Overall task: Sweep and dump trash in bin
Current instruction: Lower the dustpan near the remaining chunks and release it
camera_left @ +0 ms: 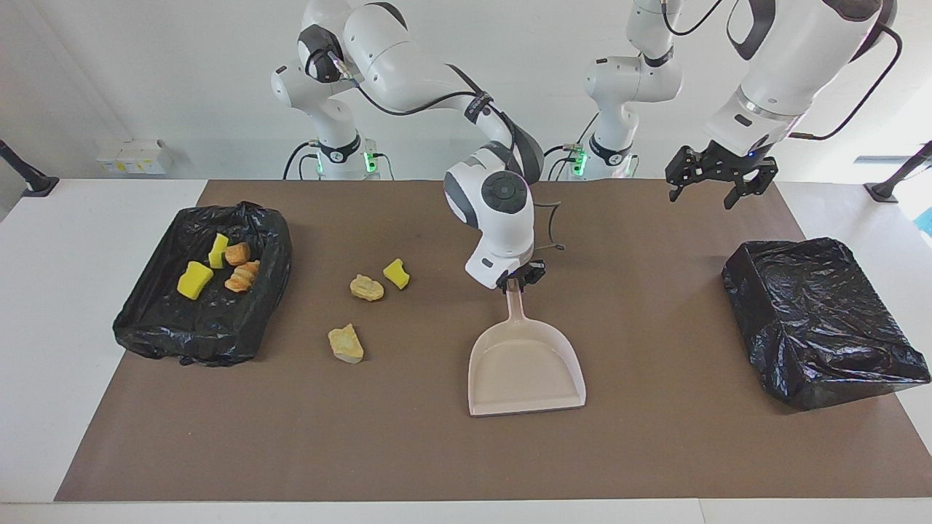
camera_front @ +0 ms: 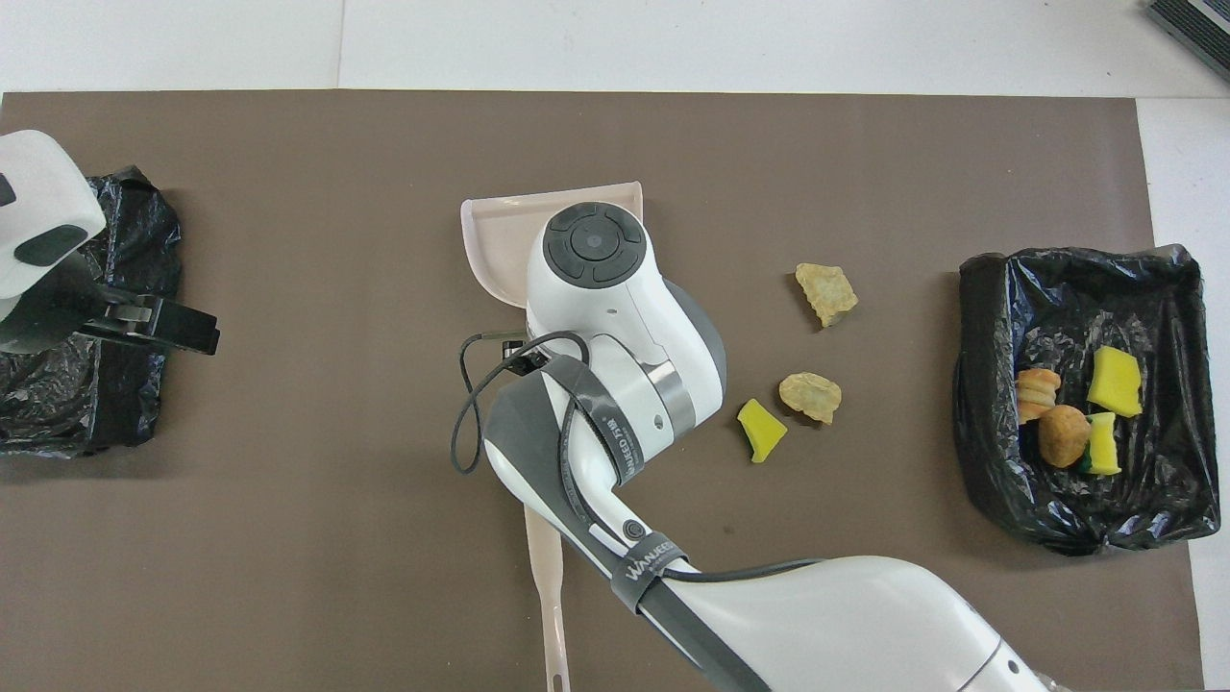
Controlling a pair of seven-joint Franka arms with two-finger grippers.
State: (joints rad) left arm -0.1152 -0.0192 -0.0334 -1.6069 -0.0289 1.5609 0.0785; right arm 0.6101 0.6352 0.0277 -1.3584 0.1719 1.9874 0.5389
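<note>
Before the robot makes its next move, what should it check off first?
1. Dustpan resting on the mat, mouth away from the robots: ok.
2. Right hand at the dustpan's handle, grip secure: cannot tell.
3. Left hand open, waiting over the left arm's end of the mat: ok.
4. Brush lying free, nearer to the robots than the dustpan: ok.
5. All trash in the bin: not ok, three scraps lie on the mat.

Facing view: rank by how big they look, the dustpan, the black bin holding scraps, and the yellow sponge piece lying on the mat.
1. Black bin holding scraps, largest.
2. Dustpan, clearly smaller than the bin.
3. Yellow sponge piece on the mat, by far the smallest.
</note>
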